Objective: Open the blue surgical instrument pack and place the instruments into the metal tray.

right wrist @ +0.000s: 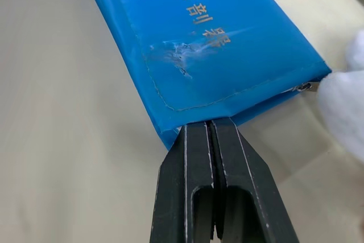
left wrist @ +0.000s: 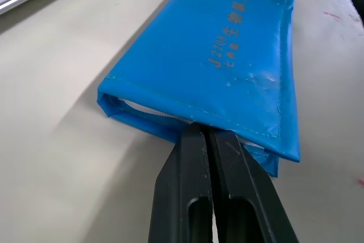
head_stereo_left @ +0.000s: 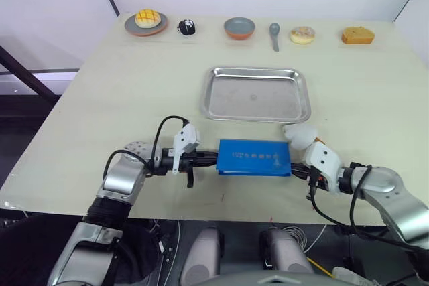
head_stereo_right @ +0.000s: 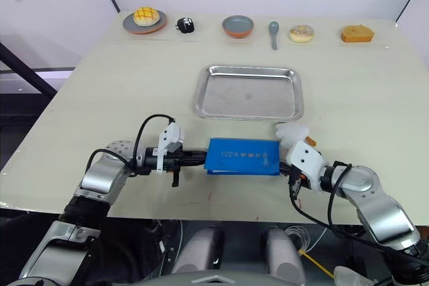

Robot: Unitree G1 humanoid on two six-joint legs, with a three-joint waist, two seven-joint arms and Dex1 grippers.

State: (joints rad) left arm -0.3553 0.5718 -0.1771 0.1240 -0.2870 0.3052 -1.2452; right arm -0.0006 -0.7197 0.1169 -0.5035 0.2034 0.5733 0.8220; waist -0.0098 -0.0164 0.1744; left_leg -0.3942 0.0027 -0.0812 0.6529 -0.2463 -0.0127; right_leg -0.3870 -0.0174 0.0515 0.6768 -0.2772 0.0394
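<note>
The blue surgical instrument pack (head_stereo_left: 255, 157) lies folded shut near the table's front edge, with printed text on top. Just behind it sits the metal tray (head_stereo_left: 256, 94), with nothing in it. My left gripper (head_stereo_left: 213, 160) is shut, and its tips press against the pack's left short edge (left wrist: 193, 119). At the pack's right end, my right gripper (head_stereo_left: 295, 169) is shut too, its fingers (right wrist: 199, 157) meeting the near corner. A small metal bit (right wrist: 307, 87) pokes out of that end. The instruments are hidden inside the pack.
A white soft lump (head_stereo_left: 299, 133) rests by the pack's far right corner. Along the table's back edge stand a plate with a bun (head_stereo_left: 146, 21), a small black object (head_stereo_left: 186, 27), a bowl (head_stereo_left: 239, 28), a grey spoon (head_stereo_left: 275, 35), a doughnut (head_stereo_left: 302, 35) and a cake piece (head_stereo_left: 357, 35).
</note>
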